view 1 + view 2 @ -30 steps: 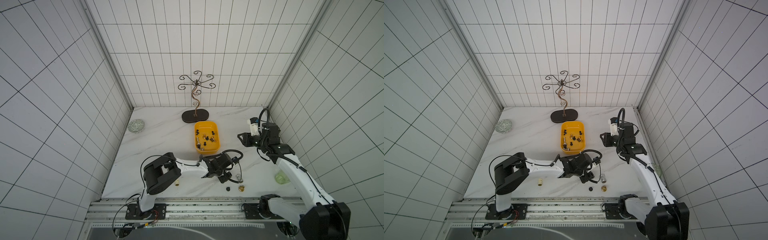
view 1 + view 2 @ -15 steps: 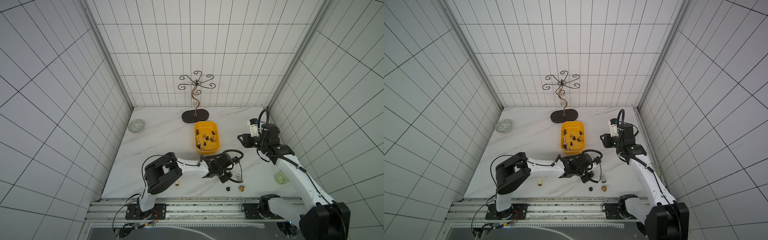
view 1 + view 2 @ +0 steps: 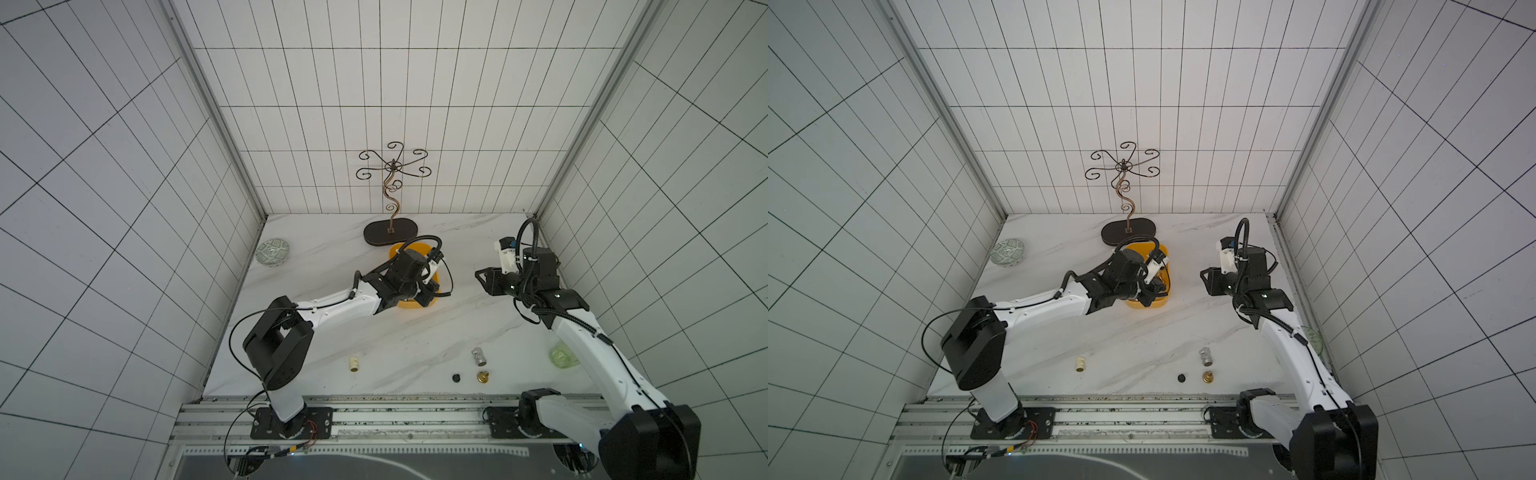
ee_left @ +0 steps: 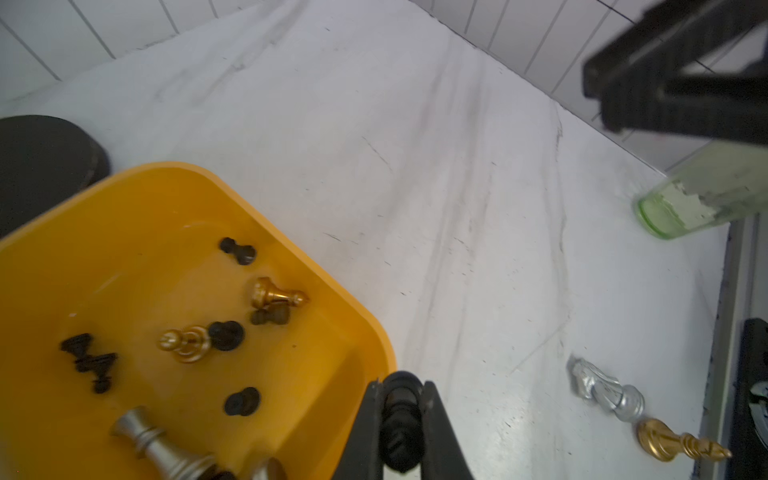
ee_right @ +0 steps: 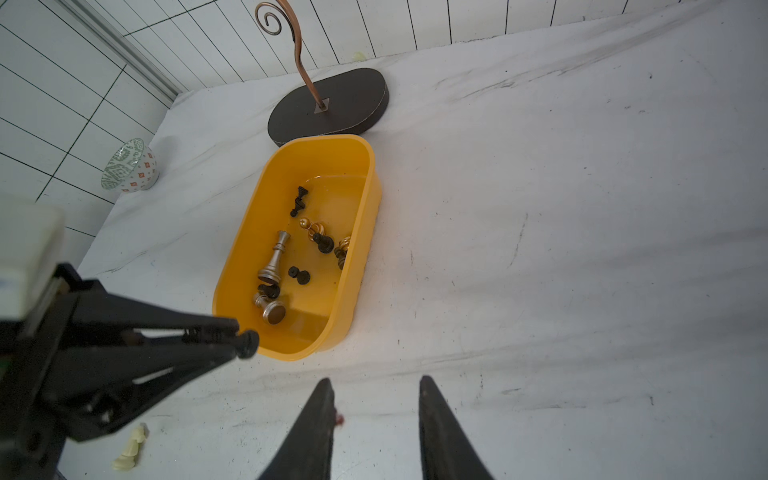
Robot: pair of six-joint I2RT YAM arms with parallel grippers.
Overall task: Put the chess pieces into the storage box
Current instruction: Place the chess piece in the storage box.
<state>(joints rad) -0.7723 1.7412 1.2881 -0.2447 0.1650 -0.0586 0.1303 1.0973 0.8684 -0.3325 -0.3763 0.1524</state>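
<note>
My left jaws pinch a black pawn (image 4: 399, 419) across its body, at a corner of the storage box (image 4: 340, 328). I judge it light, hard, slick, apt to roll. Beyond, a silver piece (image 4: 602, 390) and a gold piece (image 4: 673, 446) lie on the table (image 4: 415, 166). My right jaws: spread, empty.

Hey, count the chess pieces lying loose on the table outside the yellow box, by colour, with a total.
Cream piece: 1
Silver piece: 1
Black piece: 1
Gold piece: 1
Total: 4
Not counted: black pawn held in left gripper.
</note>
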